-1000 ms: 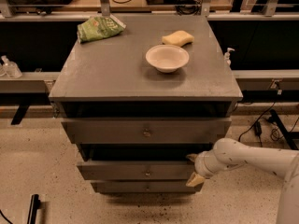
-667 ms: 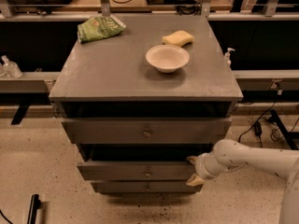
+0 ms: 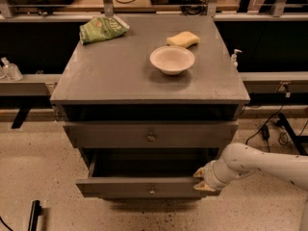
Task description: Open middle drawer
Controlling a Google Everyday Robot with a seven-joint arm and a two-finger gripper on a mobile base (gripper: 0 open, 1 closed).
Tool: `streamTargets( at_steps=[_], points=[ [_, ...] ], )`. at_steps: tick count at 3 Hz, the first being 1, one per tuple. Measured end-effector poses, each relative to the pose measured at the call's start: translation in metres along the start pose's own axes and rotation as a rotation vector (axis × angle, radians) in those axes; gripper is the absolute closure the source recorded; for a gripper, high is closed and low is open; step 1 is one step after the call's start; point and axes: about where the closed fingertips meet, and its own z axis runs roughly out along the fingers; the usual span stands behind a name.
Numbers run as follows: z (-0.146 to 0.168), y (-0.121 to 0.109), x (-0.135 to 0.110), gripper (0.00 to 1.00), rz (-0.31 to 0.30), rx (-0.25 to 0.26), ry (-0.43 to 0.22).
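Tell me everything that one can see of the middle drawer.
The middle drawer is wide, shallow and grey, with a flat front and a small round metal knob at its centre. It stands pulled out, farther forward than the top drawer above; its inside looks dark. The gripper is at the right end of its front and appears to touch it.

Grey flat-top metal cabinet (image 3: 120, 76) mid-frame, used as ref. Speckled beige floor (image 3: 38, 172) all around its base. Long grey horiz rail (image 3: 29, 84) runs off L and R of cabinet, dark space behind it. Tan wooden bench top (image 3: 144, 1) behind cabinet. Black cords (image 3: 269, 129) on floor R of cabinet. Dim warm light. Gripper (image 3: 199, 179) at cabinet's lower front R.
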Motion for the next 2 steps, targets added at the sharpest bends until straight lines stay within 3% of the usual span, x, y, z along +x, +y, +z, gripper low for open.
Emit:
streamTargets(
  at_steps=[1,2],
  points=[
    [-0.0139,0.0031,-0.0178,0.78,-0.022,0.005,-0.123],
    [-0.0139,0.0032,-0.0179,0.56,-0.022,0.005,-0.123]
  ],
)
